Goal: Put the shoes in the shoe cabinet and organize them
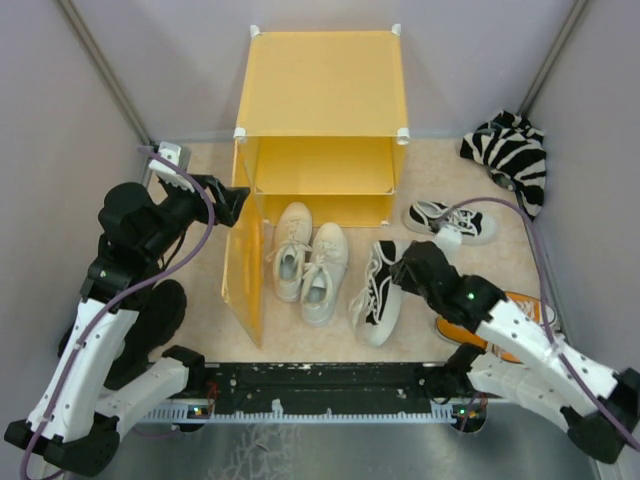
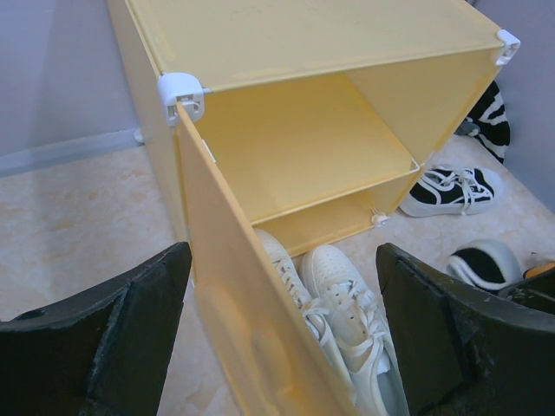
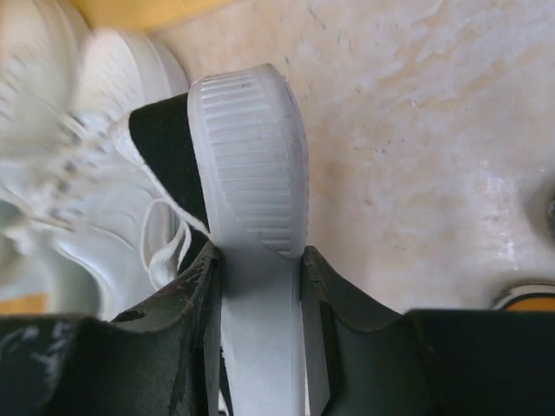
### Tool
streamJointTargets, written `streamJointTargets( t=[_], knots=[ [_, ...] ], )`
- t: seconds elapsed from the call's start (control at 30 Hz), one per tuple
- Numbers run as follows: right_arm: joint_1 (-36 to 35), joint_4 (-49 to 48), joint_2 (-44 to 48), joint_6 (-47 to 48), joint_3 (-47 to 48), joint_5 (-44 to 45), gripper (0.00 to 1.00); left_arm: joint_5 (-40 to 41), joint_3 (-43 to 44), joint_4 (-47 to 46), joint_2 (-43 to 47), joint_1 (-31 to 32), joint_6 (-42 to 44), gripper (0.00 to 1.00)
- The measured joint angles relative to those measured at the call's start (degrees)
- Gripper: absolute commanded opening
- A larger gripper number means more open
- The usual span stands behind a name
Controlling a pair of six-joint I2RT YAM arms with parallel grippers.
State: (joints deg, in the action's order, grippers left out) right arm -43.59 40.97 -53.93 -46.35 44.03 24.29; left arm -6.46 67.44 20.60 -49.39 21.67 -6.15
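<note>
Right pincer [image 3: 260, 256] clamped on white sole of black canvas sneaker [image 3: 250, 156], beside off-white pair [image 1: 308, 258]; left pincer [image 2: 282, 251] spread wide, flanking open door [image 2: 234, 347] of shoe cabinet [image 1: 320, 90].

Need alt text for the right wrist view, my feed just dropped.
The right end effector grips the white sole of a black canvas sneaker, one finger on each side. Blurred off-white sneakers lie to the left on a beige floor.
</note>
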Motion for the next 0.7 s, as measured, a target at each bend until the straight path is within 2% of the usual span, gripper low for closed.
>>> streamJointTargets(
  t=[0.07, 0.13, 0.23, 0.5, 0.7],
  knots=[
    [0.00, -3.69, 9.81, -7.56, -4.66, 3.41, 0.03, -0.04, -0.02, 0.00, 0.00, 0.00, 0.00, 0.93],
    [0.00, -4.70, 15.56, -13.33, -8.41, 5.60, 0.23, -0.04, -0.02, 0.02, 0.00, 0.00, -0.02, 0.93],
    [0.00, -2.80, 19.15, -19.06, -11.96, 7.30, 0.38, -0.02, -0.02, 0.02, 0.02, 0.00, 0.00, 0.93],
    [0.00, 4.11, 18.47, -20.37, -11.80, 5.46, 0.61, -0.26, -0.02, 0.00, 0.00, 0.00, -0.04, 0.93],
    [0.00, 8.52, 18.16, -19.02, -9.05, 5.14, 0.66, -0.59, -0.28, -0.04, 0.00, 0.00, -0.09, 0.93]
  ],
)
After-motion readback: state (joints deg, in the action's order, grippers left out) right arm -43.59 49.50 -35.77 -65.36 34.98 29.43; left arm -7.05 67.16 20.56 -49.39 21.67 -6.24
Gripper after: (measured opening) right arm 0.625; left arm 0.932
